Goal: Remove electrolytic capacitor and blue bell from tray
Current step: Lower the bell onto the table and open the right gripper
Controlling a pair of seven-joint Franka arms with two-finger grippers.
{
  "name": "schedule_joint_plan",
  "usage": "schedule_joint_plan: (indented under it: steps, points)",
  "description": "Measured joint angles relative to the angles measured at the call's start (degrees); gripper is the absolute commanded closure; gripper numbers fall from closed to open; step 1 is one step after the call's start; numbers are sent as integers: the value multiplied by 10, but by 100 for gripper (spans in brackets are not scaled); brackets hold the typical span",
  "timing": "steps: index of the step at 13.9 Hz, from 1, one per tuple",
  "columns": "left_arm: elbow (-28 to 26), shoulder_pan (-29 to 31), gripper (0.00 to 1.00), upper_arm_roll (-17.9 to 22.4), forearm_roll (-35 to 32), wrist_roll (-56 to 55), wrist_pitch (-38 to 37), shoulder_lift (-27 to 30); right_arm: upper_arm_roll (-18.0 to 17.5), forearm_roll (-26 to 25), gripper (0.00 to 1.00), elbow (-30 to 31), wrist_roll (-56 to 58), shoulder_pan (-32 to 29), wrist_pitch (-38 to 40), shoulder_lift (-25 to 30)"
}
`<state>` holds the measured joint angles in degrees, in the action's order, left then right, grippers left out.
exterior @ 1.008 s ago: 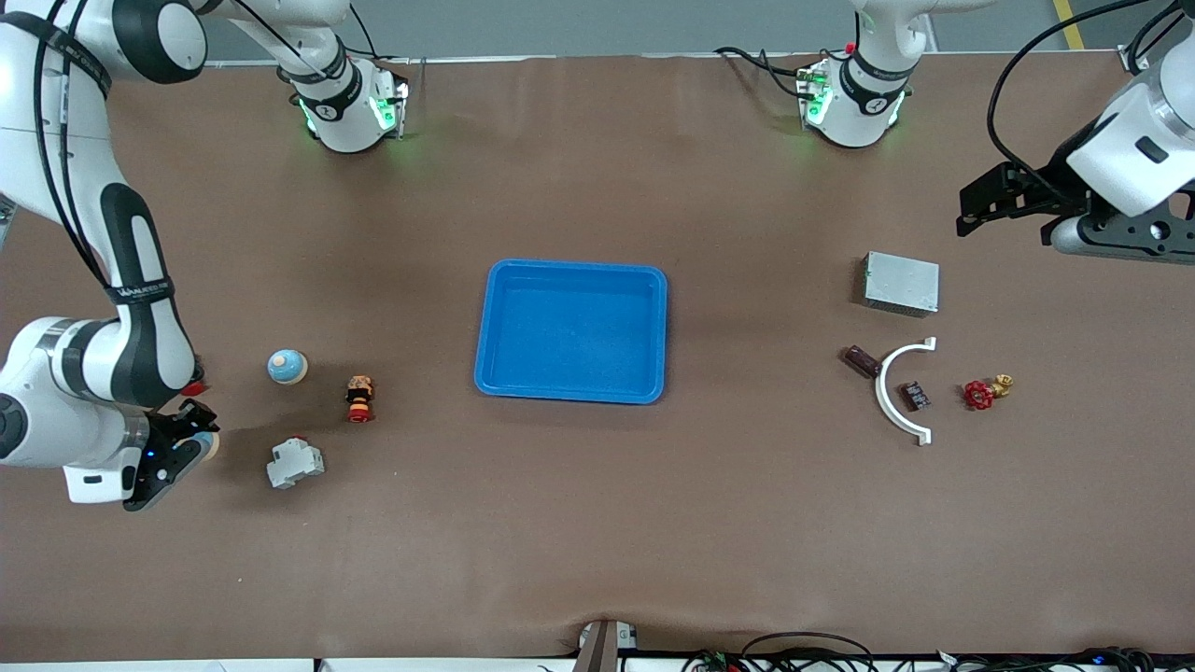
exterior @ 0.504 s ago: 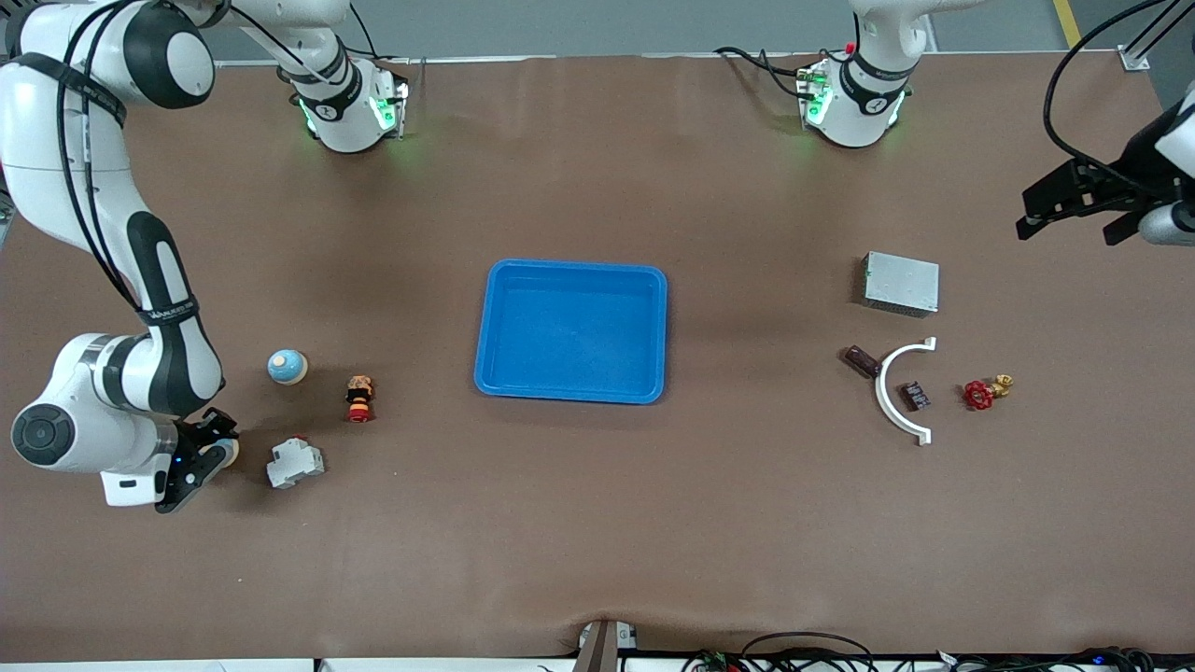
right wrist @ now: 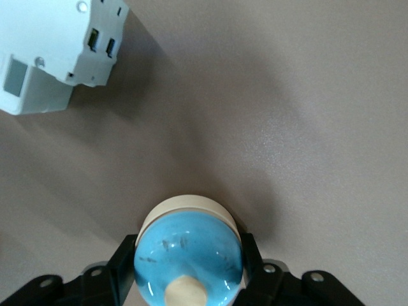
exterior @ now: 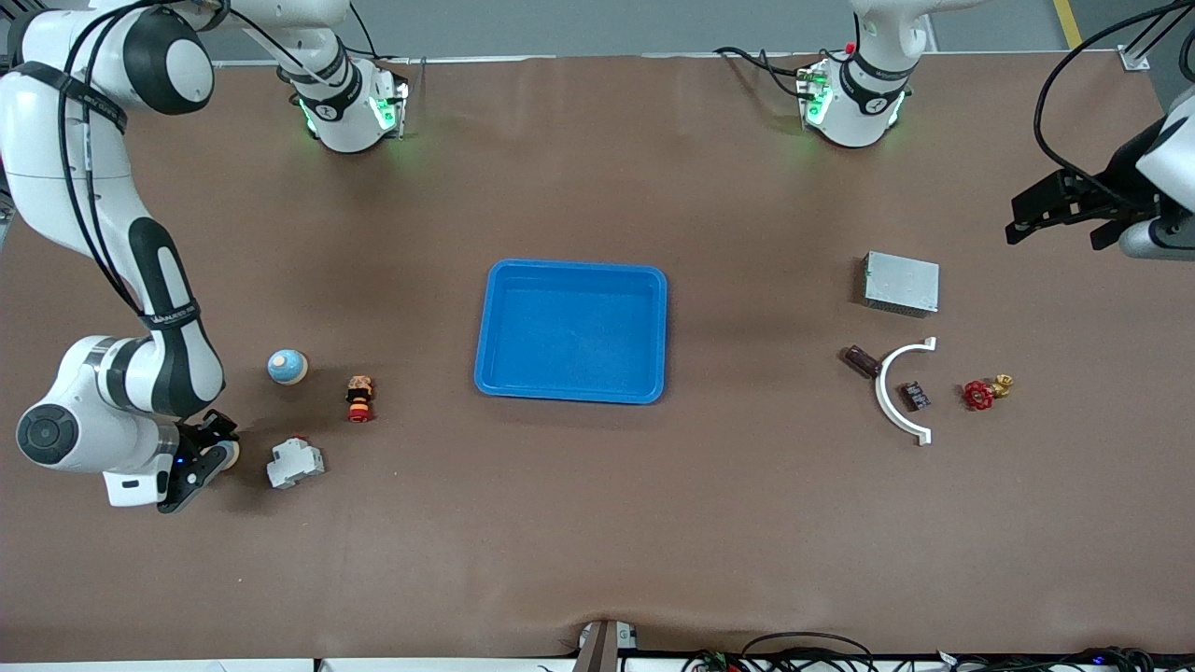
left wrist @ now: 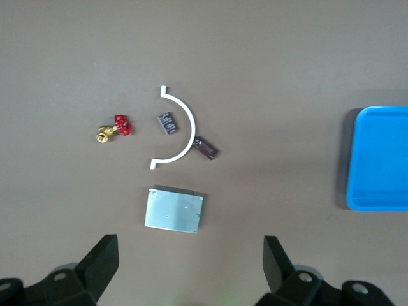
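Observation:
My right gripper (exterior: 207,457) is opening around a blue-domed bell with a cream base (right wrist: 188,252), low over the table beside a white circuit breaker (exterior: 295,463). In the right wrist view the fingers (right wrist: 121,264) are at both sides of the dome. A second blue bell (exterior: 287,366) stands on the table close by. The capacitor, a dark brown cylinder (exterior: 862,360), lies against a white arc piece (exterior: 892,397) at the left arm's end; it also shows in the left wrist view (left wrist: 205,148). My left gripper (exterior: 1050,207) is open and empty, high over the table's end near a silver box (exterior: 901,283).
A blue tray (exterior: 571,266) sits mid-table; its edge shows in the left wrist view (left wrist: 352,159). A small red and black figure (exterior: 359,398) stands near the bells. A small dark block (exterior: 914,396) and a red-handled brass valve (exterior: 986,391) lie by the arc.
My right gripper has shifted a little toward the circuit breaker with the bell in it. My left arm has swung outward toward the table's end, then eased back slightly.

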<state>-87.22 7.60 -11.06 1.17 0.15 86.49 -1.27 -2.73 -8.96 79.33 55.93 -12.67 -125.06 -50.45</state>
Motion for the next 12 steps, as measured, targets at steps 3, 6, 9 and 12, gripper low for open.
schedule_joint_plan:
  steps: [3,6,9,12]
  points:
    - [1,-1,0,-2,-47,0,0,-14,0,1,0,-2,-1,0,2,0]
    - [18,3,0,1,-48,0,0,-6,-6,15,0,-10,-6,0,49,7]
    - [25,6,0,1,-48,1,-5,9,-17,33,0,-21,-93,16,151,39]
    - [26,5,0,-4,-48,1,-14,30,-19,37,0,-22,-210,50,260,94]
